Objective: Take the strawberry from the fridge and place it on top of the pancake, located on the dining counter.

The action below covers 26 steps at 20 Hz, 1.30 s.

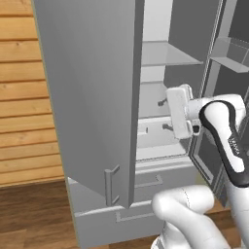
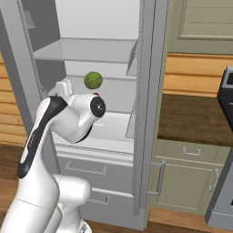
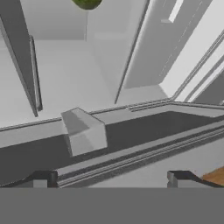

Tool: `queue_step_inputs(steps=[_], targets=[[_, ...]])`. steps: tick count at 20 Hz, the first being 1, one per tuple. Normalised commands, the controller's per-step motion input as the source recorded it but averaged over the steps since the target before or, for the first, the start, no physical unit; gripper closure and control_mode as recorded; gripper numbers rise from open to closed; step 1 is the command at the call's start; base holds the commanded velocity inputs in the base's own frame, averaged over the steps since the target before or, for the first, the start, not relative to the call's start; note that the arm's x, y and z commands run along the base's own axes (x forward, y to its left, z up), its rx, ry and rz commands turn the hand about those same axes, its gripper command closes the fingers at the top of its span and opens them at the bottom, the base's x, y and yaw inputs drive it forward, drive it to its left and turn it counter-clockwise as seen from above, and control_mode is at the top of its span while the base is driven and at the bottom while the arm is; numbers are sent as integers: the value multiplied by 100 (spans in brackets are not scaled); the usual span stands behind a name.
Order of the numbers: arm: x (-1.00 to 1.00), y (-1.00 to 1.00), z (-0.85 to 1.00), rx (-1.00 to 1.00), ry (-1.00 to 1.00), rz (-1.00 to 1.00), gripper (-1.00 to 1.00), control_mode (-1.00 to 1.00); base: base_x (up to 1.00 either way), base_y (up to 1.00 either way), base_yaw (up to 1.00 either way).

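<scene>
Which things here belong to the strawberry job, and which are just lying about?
Job:
fridge, doors open
gripper, open, at the shelves

Just about:
green fruit on a fridge shelf
wall counter
cabinets

The strawberry itself I can barely make out.

Round green fruit — right of it, pale-green cabinets under a dark countertop.

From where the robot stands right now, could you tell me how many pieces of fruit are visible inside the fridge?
2: a round green fruit sits on a middle shelf of the open fridge, above the robot's wrist. A smaller fruit is mostly hidden behind the arm.
</scene>
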Motion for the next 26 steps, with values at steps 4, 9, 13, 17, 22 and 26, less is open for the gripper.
queue_step_inputs(steps=[4,9,13,17,22,26], targets=[[69,35,2,-5,-16,33,-100,-100,0,0,0],[41,64,0,-6,-3,22,-100,-100,0,0,0],[4,63,0,0,4,13,-100,-100,0,0,0],[-3,52,0,1,8,11,-100,-100,0,0,0],[-15,46,0,5,15,9,-100,-100,0,0,0],[-32,54,0,10,17,5,-100,-100,0,0,0]])
